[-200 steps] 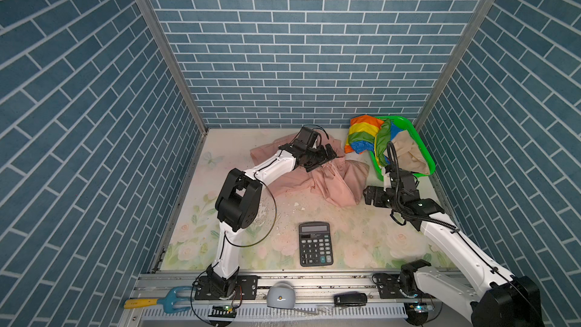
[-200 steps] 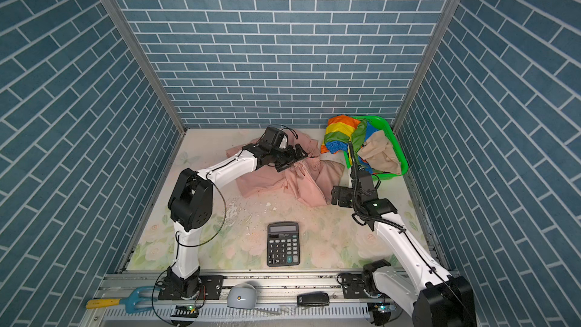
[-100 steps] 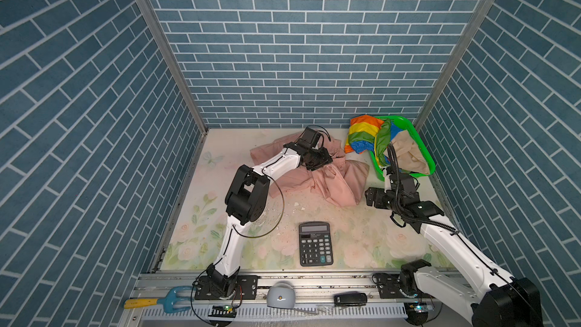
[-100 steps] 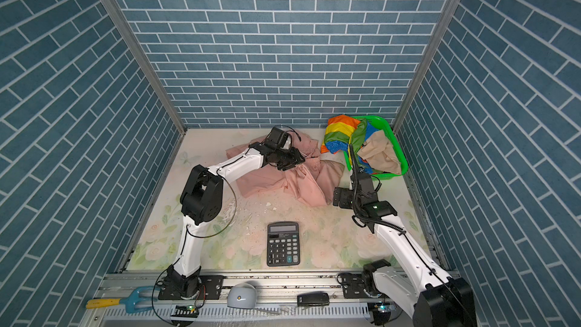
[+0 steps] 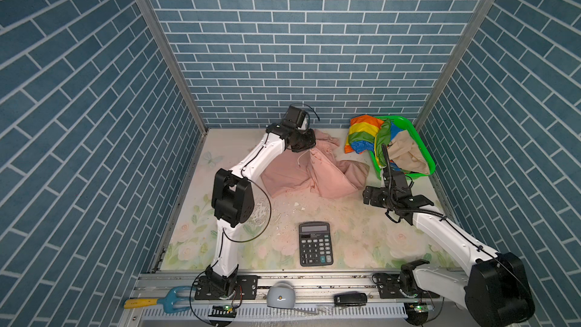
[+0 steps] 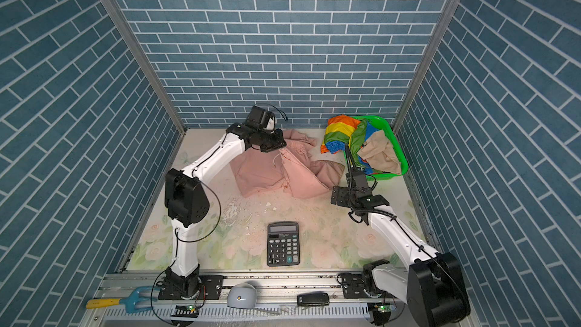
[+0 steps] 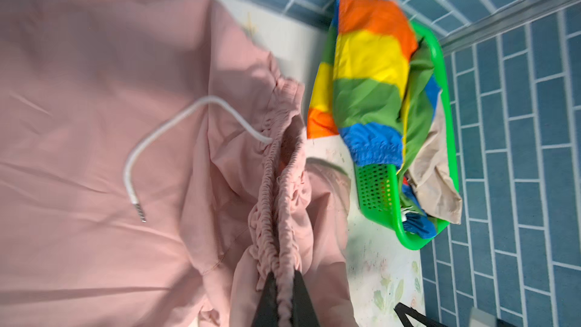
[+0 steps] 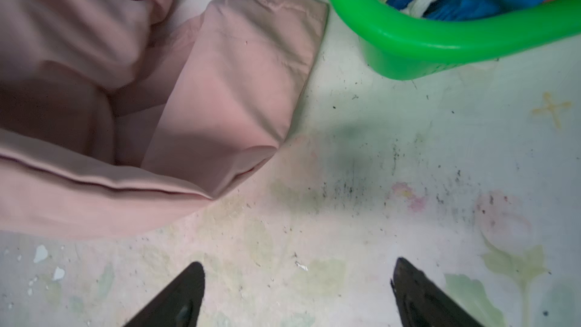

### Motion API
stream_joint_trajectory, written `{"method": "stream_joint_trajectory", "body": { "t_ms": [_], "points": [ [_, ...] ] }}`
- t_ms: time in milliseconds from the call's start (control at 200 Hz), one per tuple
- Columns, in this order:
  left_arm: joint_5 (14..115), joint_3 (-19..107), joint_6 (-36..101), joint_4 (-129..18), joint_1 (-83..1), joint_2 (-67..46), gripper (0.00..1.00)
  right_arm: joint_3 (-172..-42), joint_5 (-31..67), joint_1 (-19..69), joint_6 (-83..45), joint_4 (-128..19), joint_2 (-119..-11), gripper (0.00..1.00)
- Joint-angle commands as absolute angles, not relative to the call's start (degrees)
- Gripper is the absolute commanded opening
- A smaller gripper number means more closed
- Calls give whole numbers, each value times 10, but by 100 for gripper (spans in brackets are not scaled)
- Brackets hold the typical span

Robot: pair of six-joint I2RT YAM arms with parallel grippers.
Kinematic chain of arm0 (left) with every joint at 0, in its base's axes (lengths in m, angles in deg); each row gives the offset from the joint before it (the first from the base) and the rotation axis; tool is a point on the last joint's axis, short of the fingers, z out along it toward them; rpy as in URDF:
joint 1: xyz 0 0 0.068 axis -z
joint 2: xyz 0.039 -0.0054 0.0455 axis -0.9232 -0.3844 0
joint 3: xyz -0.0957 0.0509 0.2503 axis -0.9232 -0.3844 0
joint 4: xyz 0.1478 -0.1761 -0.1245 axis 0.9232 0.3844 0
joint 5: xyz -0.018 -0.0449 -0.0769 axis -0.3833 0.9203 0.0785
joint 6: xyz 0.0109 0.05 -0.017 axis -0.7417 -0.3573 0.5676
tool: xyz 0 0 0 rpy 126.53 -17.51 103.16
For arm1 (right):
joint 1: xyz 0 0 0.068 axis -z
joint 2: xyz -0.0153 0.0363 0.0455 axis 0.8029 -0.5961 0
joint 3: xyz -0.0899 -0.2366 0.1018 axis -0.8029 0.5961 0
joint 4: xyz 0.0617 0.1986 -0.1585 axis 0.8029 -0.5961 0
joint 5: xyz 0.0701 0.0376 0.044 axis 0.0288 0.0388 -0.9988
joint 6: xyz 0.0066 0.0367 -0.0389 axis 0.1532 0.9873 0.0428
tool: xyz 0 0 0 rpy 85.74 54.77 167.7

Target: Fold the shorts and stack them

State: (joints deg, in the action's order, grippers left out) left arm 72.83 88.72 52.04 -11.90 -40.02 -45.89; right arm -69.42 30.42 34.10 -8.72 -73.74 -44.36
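**Pink cloth, one pinch: what could slip**

The left gripper (image 7: 284, 300) is pressed together on the gathered waistband of the pink shorts (image 5: 292, 171), which lie crumpled toward 12 o'clock on the table (image 5: 345, 221). A lift from this single hold would likely leave the legs bunched or twisted rather than flat, and the loose white drawstring (image 7: 176, 121) could snag. The right gripper (image 8: 297, 265), spread and empty, hovers at 3 o'clock. It is near the green basket (image 5: 431, 162) at 2 o'clock, which holds the rainbow shorts (image 5: 364, 133) and beige shorts (image 5: 408, 155). A careless reach could shove the basket.

place: robot lab cell | cues: brick-print wall panels (image 5: 298, 42), bolted arm rail (image 5: 314, 281), floral mat (image 5: 361, 240)
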Motion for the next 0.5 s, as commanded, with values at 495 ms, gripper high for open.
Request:
{"method": "stream_joint_trajectory", "body": {
  "t_ms": [495],
  "points": [
    [657, 660, 470, -138, -522, -210, 0, -783, 240, 341, 202, -488, -641, 96]
  ]
}}
